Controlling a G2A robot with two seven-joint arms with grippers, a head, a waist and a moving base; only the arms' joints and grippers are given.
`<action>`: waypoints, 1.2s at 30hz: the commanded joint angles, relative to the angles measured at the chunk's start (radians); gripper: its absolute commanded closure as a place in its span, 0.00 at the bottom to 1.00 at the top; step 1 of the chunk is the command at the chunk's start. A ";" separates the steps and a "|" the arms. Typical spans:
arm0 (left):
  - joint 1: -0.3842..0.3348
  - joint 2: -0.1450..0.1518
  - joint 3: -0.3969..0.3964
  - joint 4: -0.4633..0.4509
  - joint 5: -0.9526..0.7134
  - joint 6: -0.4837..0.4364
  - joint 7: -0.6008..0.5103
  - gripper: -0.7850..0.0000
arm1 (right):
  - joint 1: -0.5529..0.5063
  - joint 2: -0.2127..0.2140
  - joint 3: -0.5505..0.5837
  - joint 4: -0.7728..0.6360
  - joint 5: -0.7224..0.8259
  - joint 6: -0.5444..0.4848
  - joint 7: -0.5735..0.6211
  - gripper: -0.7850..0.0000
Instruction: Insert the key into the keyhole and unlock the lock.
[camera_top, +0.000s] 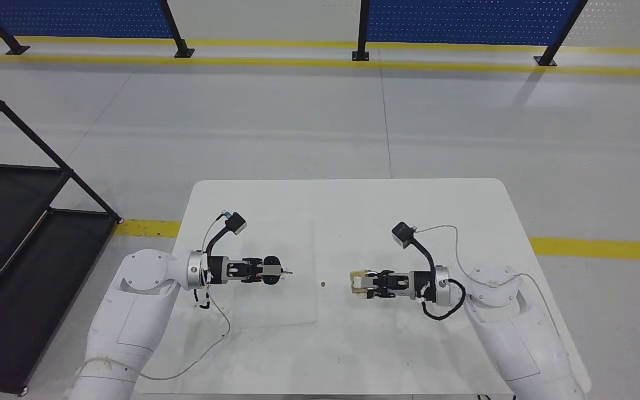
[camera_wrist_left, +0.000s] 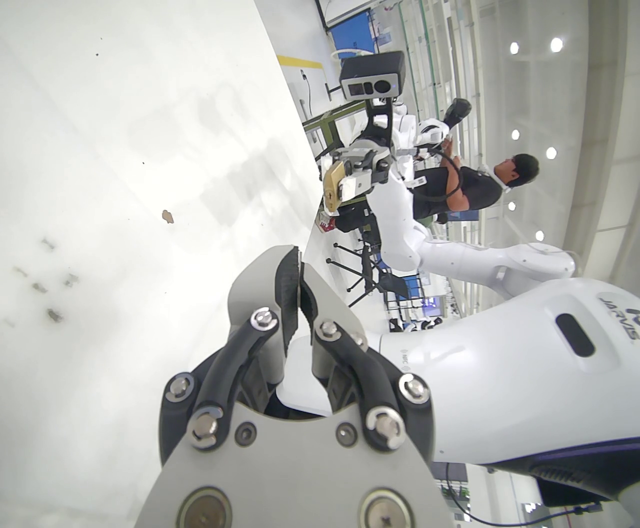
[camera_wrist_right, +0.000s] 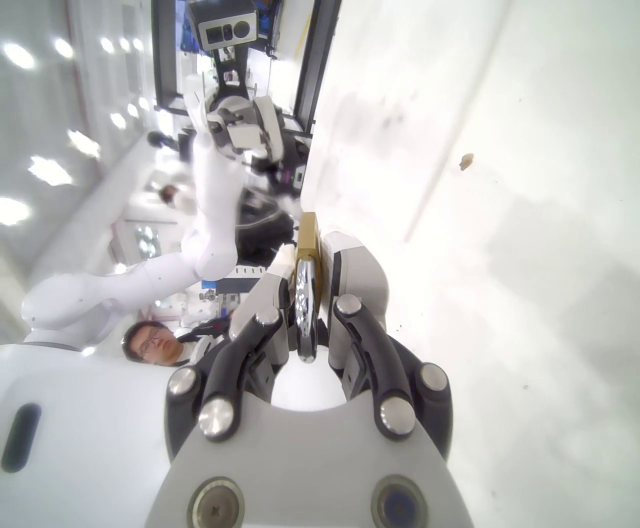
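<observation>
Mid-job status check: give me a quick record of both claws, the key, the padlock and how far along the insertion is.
left claw: shut on the key
key: thin tip pokes out, pointing toward the padlock
right claw: shut on the padlock
padlock: brass, clamped by its flat sides, facing the left claw
insertion: not yet done; key and padlock apart
table: white, small speck between the claws

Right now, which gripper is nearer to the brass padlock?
The right. The right gripper is shut on the padlock itself; the left gripper, shut on the key, is across the table, apart from it.
</observation>
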 joint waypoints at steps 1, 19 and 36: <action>0.000 0.000 0.000 0.000 0.000 0.000 0.000 1.00 | 0.000 0.000 0.000 -0.001 -0.005 0.001 0.000 1.00; 0.000 0.000 0.000 0.000 0.000 0.000 0.000 1.00 | -0.048 -0.018 -0.038 0.056 0.264 -0.087 -0.095 1.00; 0.000 0.000 0.000 0.000 0.000 0.000 0.000 1.00 | -0.041 -0.025 -0.067 0.106 0.331 -0.115 -0.144 1.00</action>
